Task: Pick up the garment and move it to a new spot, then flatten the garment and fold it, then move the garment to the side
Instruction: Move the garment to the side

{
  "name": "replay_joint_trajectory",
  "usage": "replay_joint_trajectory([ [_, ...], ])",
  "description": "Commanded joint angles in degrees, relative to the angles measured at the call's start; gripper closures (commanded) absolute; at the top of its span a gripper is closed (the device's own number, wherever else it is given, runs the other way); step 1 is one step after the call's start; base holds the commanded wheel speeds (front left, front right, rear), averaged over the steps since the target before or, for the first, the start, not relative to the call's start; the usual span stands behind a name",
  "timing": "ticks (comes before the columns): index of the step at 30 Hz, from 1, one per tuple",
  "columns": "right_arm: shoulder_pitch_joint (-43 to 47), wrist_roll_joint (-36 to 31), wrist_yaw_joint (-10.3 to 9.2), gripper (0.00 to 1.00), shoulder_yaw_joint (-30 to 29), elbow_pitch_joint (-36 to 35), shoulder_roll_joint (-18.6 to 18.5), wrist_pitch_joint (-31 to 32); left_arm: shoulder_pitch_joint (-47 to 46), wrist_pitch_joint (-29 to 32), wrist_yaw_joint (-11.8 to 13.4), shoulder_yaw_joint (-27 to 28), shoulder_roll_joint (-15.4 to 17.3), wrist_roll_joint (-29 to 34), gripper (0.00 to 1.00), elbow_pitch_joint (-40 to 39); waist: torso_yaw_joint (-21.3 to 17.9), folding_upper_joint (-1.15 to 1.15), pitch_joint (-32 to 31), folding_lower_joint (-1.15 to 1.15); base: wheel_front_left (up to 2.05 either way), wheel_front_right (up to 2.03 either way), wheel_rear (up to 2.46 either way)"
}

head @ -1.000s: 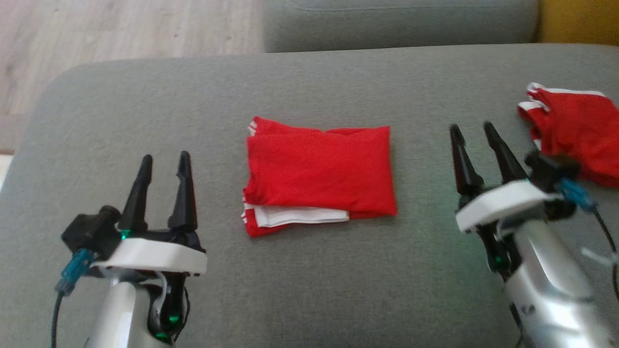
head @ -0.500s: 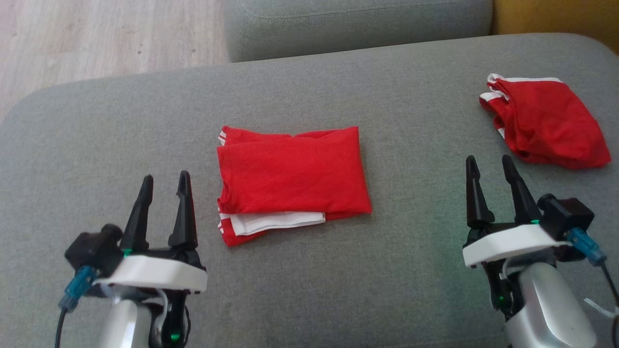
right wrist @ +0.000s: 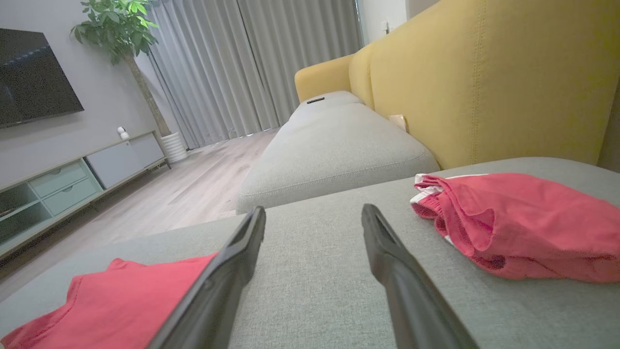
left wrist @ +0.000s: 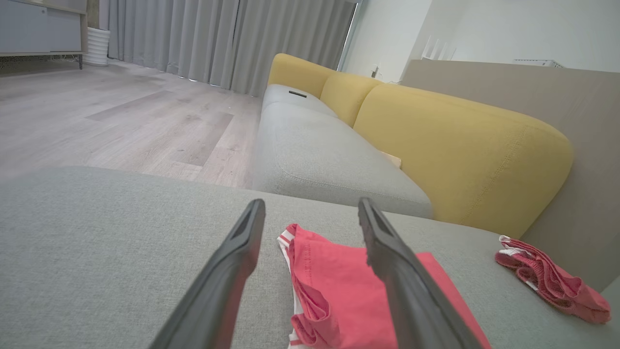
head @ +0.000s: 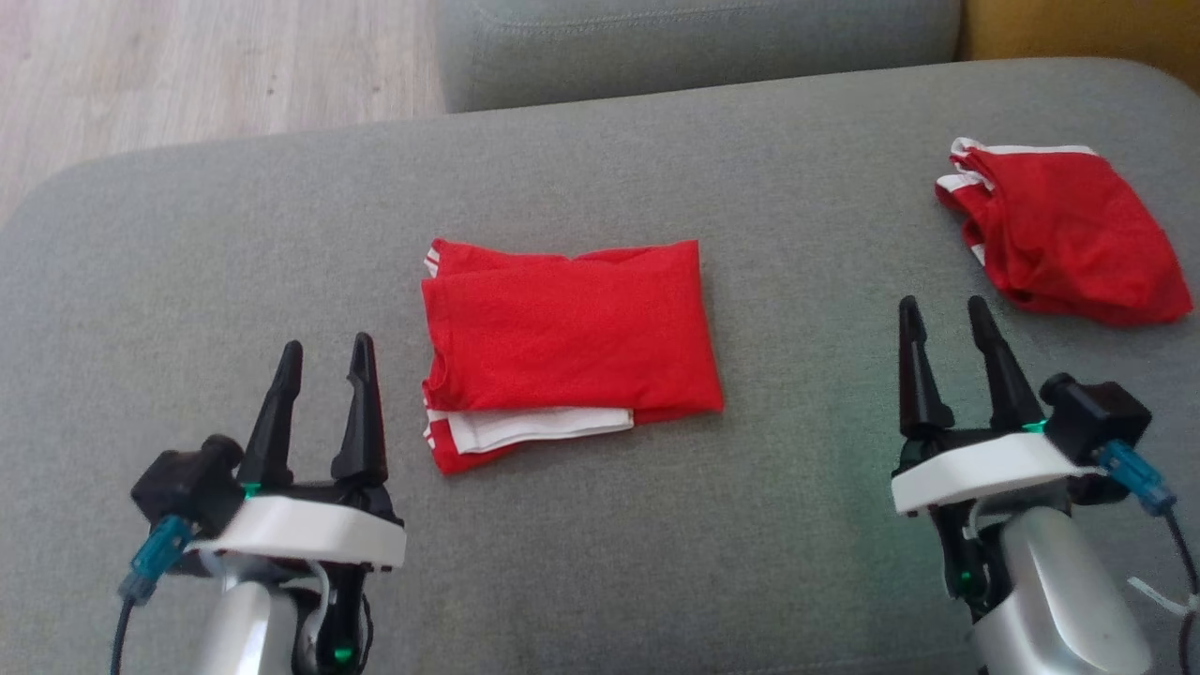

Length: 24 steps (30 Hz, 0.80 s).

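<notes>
The garment (head: 572, 328) at the grey cushion's (head: 234, 234) middle is red, with white and seemingly striped trim. The smaller garment (head: 1064, 234) by its right edge is red, white-trimmed.

red garment (head: 572, 342) folded, lying flat

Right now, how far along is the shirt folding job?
Folding looks done: the garment lies as a rectangle on the cushion. Nothing is in hand: the left gripper and right gripper flank it, both open and empty. Left to do: moving it aside.
</notes>
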Motion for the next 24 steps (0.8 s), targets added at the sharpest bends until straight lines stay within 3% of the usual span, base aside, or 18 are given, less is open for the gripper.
replay_joint_trajectory([
  [1, -1.2, -0.3, -0.05, 0.00, 1.9, -1.6, 0.3, -0.6, -2.3, -0.3, -0.2, 1.2, 0.4, 0.0, 0.00, -1.8, 0.3, 0.00, 0.6, 0.00, 0.00, 0.00, 0.00],
  [17, -12.1, -1.1, -0.05, 0.00, 8.5, 9.3, 0.3, 7.4, -7.4, -0.3, -0.4, -2.5, 0.4, -1.0, 0.00, -1.4, 5.9, 0.00, 8.7, 0.00, 0.00, 0.00, 0.00],
  [24, -16.0, 4.2, -0.05, 0.00, 11.5, 15.8, 0.3, 9.3, -8.9, -0.3, -0.1, -3.9, 0.4, -1.7, 0.00, -1.2, 8.9, 0.00, 10.4, 0.00, 0.00, 0.00, 0.00],
])
